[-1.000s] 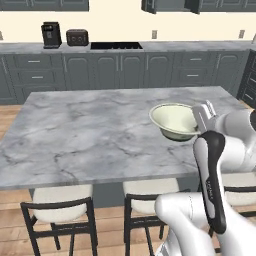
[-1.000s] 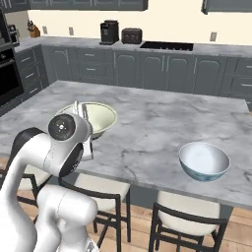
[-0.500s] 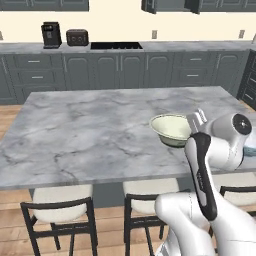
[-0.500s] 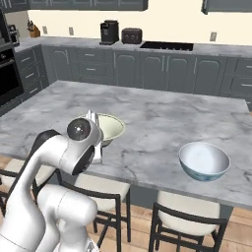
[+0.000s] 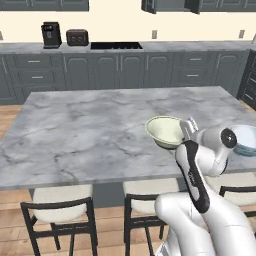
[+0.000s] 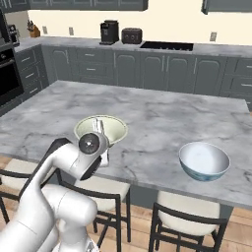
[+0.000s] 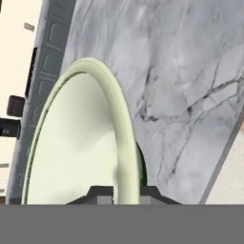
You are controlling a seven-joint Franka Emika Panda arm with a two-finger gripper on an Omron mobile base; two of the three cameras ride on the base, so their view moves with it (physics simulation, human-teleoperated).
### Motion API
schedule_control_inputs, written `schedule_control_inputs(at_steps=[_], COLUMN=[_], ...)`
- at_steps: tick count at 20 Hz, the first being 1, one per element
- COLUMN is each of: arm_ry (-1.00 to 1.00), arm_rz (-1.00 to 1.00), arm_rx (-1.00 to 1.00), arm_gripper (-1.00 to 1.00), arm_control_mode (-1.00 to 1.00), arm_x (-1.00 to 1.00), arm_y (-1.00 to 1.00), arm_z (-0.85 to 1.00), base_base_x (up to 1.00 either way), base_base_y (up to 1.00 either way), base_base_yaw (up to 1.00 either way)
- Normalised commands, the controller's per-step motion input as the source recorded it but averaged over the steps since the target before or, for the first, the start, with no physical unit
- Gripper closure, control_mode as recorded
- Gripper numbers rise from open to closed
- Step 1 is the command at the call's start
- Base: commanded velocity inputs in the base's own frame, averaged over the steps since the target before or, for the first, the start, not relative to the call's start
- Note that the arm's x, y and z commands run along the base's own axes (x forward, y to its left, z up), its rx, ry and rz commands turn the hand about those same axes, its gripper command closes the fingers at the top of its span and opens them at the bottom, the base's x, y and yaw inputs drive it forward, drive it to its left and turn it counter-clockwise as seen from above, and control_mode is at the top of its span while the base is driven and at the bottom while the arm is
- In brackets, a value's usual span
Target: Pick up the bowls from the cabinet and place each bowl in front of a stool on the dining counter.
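2 bowls are seen over the dining counter (image 5: 90, 130): the pale green bowl (image 5: 166, 131) is pinched at its rim by the gripper (image 5: 188, 128) above the near edge, beside a stool (image 6: 101, 189), while the white and blue bowl (image 6: 204, 161) rests to its right.

At the dining counter (image 6: 162, 115), near its front edge: pale green bowl (image 6: 101, 130) held up to the left, white-and-blue bowl (image 6: 204, 161) well apart to the right. Below that edge, stools (image 6: 189, 216). Behind, along the wall countertop (image 5: 150, 46): coffee machine (image 5: 51, 34), toaster (image 5: 77, 37), cooktop (image 5: 116, 45).
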Motion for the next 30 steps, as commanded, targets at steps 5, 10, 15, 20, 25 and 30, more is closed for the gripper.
schedule_control_inputs(at_steps=[5,10,15,20,25,30], arm_ry=[0.05,0.12,0.09,0.02,0.02,0.02], arm_rz=[0.02,0.01,0.00,0.00,0.00,0.00], arm_rx=[0.01,0.00,0.00,0.00,0.00,0.00], arm_gripper=[1.00,1.00,1.00,1.00,1.00,1.00], arm_control_mode=[-1.00,-1.00,-1.00,-1.00,-1.00,-1.00], arm_x=[0.49,0.50,0.33,0.24,0.29,0.29], arm_y=[0.00,0.00,-0.01,-0.02,-0.03,-0.03], arm_z=[-0.33,-0.30,-0.43,-0.49,-0.49,-0.50], base_base_x=[0.00,0.00,0.00,0.00,0.00,0.00], base_base_y=[0.00,0.00,0.00,0.00,0.00,0.00], base_base_yaw=[0.00,0.00,0.00,0.00,0.00,0.00])
